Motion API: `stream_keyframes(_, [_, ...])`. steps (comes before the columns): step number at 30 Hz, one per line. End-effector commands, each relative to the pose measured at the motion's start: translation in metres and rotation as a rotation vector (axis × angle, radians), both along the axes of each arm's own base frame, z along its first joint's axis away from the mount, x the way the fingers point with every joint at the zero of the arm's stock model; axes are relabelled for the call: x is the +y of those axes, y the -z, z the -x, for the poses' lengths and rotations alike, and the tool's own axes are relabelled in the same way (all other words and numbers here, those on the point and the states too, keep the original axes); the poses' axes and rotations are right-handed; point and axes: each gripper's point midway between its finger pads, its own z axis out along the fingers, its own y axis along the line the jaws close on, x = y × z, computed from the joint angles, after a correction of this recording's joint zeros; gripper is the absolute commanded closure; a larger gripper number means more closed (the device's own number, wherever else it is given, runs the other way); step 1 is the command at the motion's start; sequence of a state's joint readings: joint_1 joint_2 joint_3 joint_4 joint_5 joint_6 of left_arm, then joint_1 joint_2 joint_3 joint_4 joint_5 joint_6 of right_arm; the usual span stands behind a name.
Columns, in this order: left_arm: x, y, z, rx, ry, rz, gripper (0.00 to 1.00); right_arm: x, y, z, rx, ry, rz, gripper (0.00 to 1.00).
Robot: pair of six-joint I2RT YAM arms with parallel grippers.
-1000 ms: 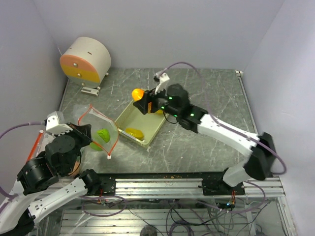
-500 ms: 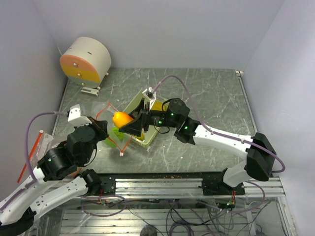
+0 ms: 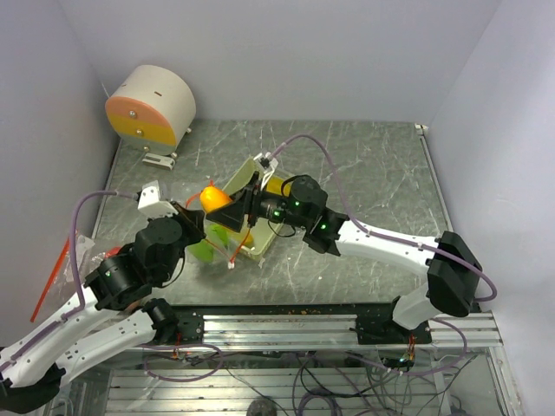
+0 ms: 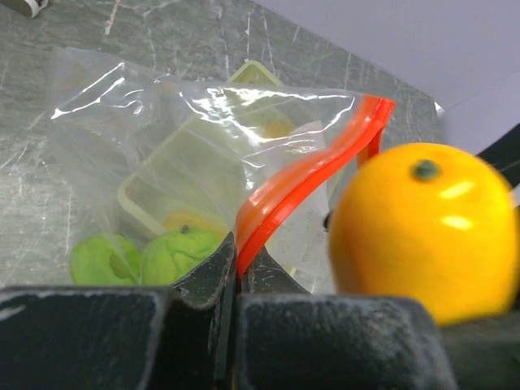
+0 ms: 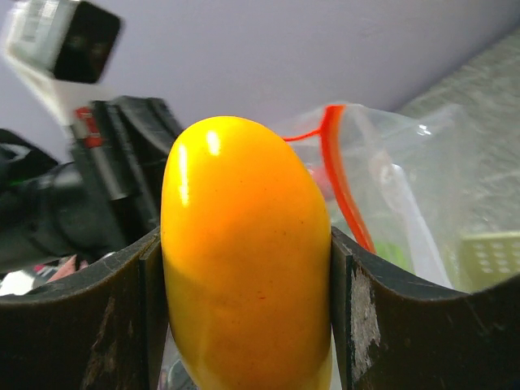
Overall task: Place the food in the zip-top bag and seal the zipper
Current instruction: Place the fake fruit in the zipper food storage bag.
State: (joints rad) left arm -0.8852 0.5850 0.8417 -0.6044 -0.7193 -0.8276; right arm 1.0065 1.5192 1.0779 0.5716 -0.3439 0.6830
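left gripper (image 4: 237,272): jaws together, pinching the bag (image 4: 162,122) at its red zipper (image 4: 302,175), mouth held up. right gripper (image 5: 245,244): jaws clamped on the mango (image 5: 236,203), which hung in the air just beside the zipper, outside the bag. two green pieces (image 4: 175,253) lay in the bag's bottom. tray (image 4: 253,71) sat behind.

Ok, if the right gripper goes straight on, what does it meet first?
Probably the open mouth of the zip-top bag, pinched by the left gripper; the orange mango held in the right gripper would touch first. Depth is unclear.
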Motion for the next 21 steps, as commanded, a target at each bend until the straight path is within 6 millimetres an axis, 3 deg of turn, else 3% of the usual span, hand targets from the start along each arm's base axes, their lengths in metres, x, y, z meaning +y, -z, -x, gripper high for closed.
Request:
stream_keyframes(1, [-0.008,-0.014,-0.004,-0.040,0.014,0.060,0.93,-0.001,0.025,-0.029,0.031,0.167,0.111,0.40])
stream_keyframes(7, [-0.006,-0.018,-0.003,-0.049,0.011,0.063,0.93,-0.003,0.056,-0.048,0.052,0.272,0.271,0.16])
stream_keyframes(10, [-0.007,-0.015,-0.004,-0.042,0.012,0.059,0.93,-0.002,0.054,-0.049,0.029,0.270,0.283,0.01])
stream_keyframes(15, [-0.006,-0.009,-0.004,-0.028,0.004,0.042,0.93,-0.013,0.028,-0.041,-0.052,0.276,0.243,0.00])
stream_keyframes(21, [0.021,-0.001,0.001,-0.003,-0.089,-0.018,0.93,-0.053,-0.021,-0.038,-0.172,0.381,0.154,0.00])
